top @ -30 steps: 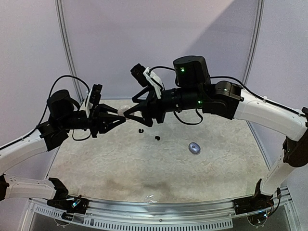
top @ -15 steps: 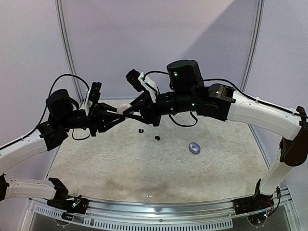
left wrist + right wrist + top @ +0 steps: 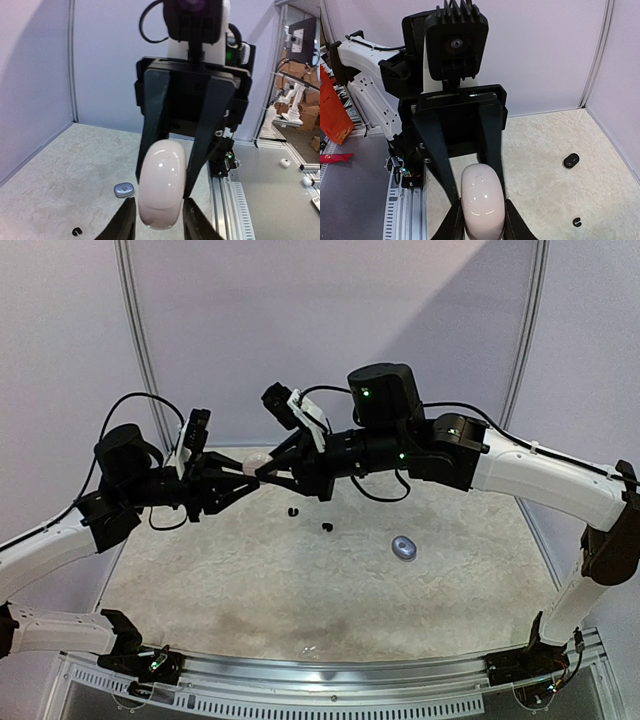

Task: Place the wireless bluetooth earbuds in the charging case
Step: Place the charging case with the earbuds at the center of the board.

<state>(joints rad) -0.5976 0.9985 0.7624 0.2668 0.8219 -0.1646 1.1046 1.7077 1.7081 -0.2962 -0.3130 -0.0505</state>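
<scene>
A glossy pinkish-white charging case [image 3: 258,462] hangs in mid-air between both arms, lid closed. My left gripper [image 3: 247,476] is shut on it from the left; its fingertips [image 3: 128,222] flank the case [image 3: 161,182]. My right gripper [image 3: 266,474] is shut on the same case [image 3: 481,200] from the right, its fingertips [image 3: 455,225] tight against it. Two tiny black earbuds [image 3: 292,511] [image 3: 327,528] lie on the table below. One also shows in the right wrist view [image 3: 571,160] [image 3: 577,221], and one shows in the left wrist view [image 3: 76,231].
A small blue-grey pebble-like case [image 3: 404,547] lies on the table right of the black buds; it also shows in the left wrist view [image 3: 123,189]. The pale mottled table [image 3: 200,580] has purple walls behind and a metal rail at its near edge.
My right gripper has moved slightly left, at the case held by my left gripper. Over the last half second almost nothing has moved.
</scene>
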